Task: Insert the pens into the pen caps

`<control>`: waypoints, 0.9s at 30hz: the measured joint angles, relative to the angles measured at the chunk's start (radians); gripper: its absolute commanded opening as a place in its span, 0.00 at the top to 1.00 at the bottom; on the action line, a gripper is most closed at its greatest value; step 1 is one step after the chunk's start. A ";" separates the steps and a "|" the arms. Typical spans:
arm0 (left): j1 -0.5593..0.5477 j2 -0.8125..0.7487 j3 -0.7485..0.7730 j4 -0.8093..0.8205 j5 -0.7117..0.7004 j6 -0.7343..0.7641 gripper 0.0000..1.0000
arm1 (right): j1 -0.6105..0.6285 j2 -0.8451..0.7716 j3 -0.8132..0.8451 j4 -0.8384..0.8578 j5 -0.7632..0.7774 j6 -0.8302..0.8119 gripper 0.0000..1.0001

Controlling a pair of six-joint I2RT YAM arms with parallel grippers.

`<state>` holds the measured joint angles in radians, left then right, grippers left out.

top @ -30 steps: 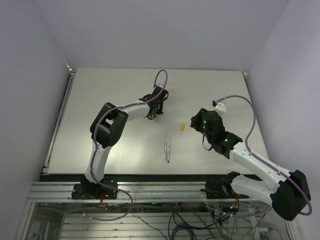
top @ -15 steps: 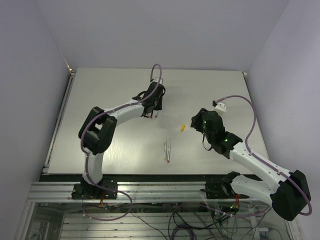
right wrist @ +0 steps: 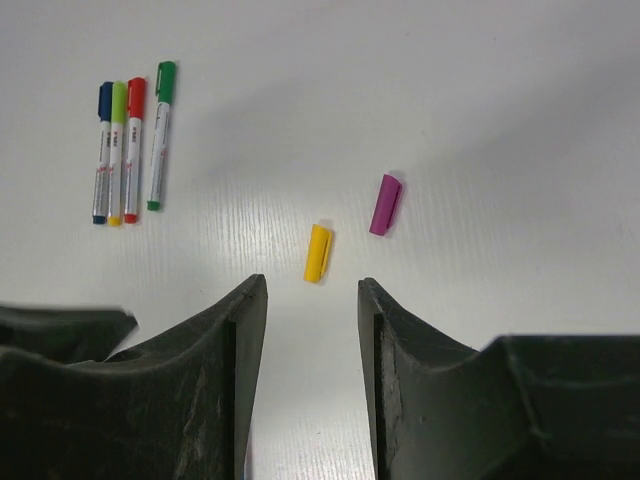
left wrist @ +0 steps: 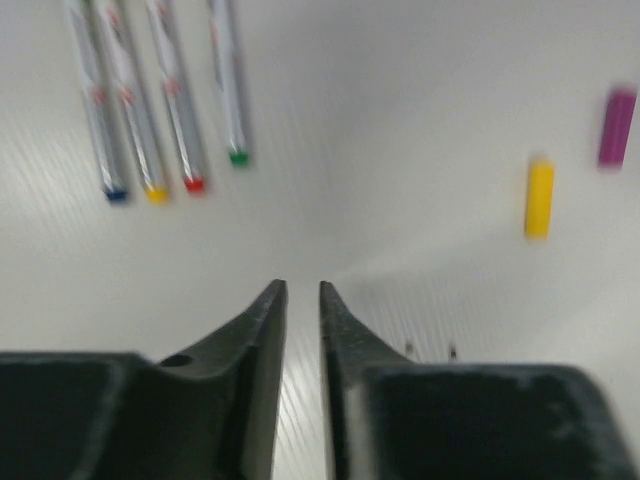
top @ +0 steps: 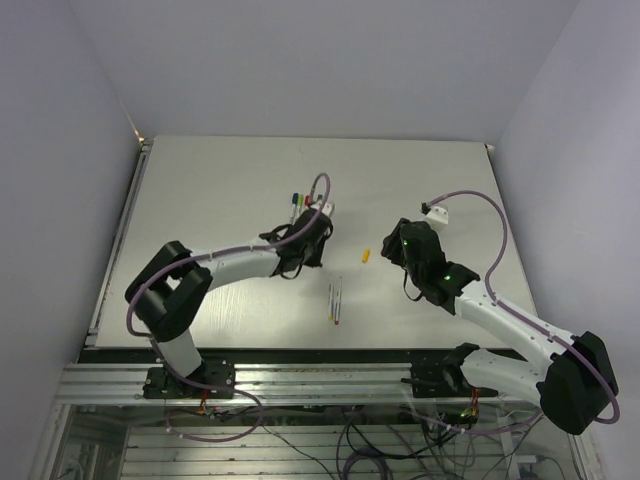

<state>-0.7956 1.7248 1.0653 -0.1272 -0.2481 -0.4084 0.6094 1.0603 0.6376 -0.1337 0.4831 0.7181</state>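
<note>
From above, four pens lie side by side far up the tabletop, apparently a set-down row for finished ones. Two bare pens wait together nearer the bases, and a yellow cap lies between the arms. The left gripper hovers just short of the row, and the right gripper sits just beside the yellow cap. The left wrist view is blurred. Its jaws are barely parted, a thin slit with nothing in it. The row's coloured ends lie ahead on one side, the yellow cap and a purple cap on the other. The right wrist view suggests why the row is kept apart: each of those four wears a cap, blue, yellow-green, red and green. This gripper's jaws stand apart and empty, aimed so the yellow cap lies just ahead of the gap with the purple one near it. It is likely meant to take a cap while the left fetches a bare pen.
</note>
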 measured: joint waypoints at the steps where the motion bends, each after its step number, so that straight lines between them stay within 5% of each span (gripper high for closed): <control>1: -0.019 -0.016 -0.032 0.002 0.008 -0.002 0.73 | 0.000 0.002 0.000 0.000 0.000 0.001 0.59; 11: -0.117 -0.091 -0.178 0.019 0.105 -0.040 0.54 | -0.002 0.031 -0.001 0.016 -0.024 0.009 0.60; 27: -0.217 -0.043 -0.158 0.038 0.106 -0.062 0.53 | -0.002 0.040 -0.018 0.035 -0.031 0.011 0.60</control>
<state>-1.0130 1.6817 0.9077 -0.0895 -0.1417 -0.4706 0.6075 1.1000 0.6193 -0.0986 0.4519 0.7292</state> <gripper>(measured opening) 0.467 0.400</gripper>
